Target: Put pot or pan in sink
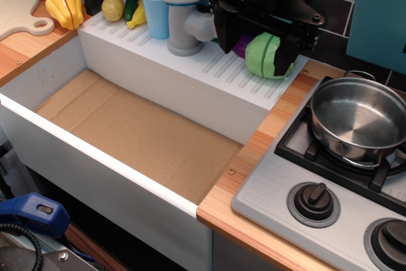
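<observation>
The shiny steel pot [358, 118] with thin wire loop handles stands upright and empty on the left rear burner of the toy stove [273, 185], right of the sink. The sink [95, 152] is a large white basin with a bare brown cardboard floor, a ridged white back ledge and a grey tap [183, 14]. My black gripper [257, 49] hangs over the right end of the ledge, up and left of the pot and apart from it. Its fingers are spread wide and hold nothing. A green toy vegetable [268, 56] lies on the ledge behind them.
A purple toy [242, 46], blue cup [154, 7], banana [136, 17] and lemon [113, 7] sit on the ledge. A yellow toy [65, 7] and cutting board [19, 16] lie on the left counter. Stove knobs [313, 202] are at the front right. A teal box [377, 11] stands at the back right.
</observation>
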Robot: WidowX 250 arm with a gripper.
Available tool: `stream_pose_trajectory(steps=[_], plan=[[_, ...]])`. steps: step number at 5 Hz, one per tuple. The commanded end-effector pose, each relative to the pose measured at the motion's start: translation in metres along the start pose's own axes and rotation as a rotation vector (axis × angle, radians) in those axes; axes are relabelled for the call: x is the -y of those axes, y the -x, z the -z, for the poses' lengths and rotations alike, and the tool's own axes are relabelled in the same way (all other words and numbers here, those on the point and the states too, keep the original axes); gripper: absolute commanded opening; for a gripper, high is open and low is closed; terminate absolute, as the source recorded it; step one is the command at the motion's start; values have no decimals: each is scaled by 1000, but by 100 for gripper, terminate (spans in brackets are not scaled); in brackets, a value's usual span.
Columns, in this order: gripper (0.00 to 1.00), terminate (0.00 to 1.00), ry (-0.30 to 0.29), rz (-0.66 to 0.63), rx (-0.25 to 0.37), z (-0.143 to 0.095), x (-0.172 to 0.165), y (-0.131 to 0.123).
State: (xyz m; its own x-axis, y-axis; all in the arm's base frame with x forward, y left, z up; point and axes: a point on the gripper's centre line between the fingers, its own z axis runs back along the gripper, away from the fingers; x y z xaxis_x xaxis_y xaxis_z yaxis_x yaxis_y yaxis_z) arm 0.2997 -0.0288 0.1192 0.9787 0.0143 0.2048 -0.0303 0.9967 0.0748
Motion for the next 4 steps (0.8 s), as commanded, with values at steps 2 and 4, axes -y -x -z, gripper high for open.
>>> stream_pose_trajectory(steps=[2,4], plan=[[100,0,-37,-1,57,5,20,-14],[100,0,27,-20,67,16,53,-23]])
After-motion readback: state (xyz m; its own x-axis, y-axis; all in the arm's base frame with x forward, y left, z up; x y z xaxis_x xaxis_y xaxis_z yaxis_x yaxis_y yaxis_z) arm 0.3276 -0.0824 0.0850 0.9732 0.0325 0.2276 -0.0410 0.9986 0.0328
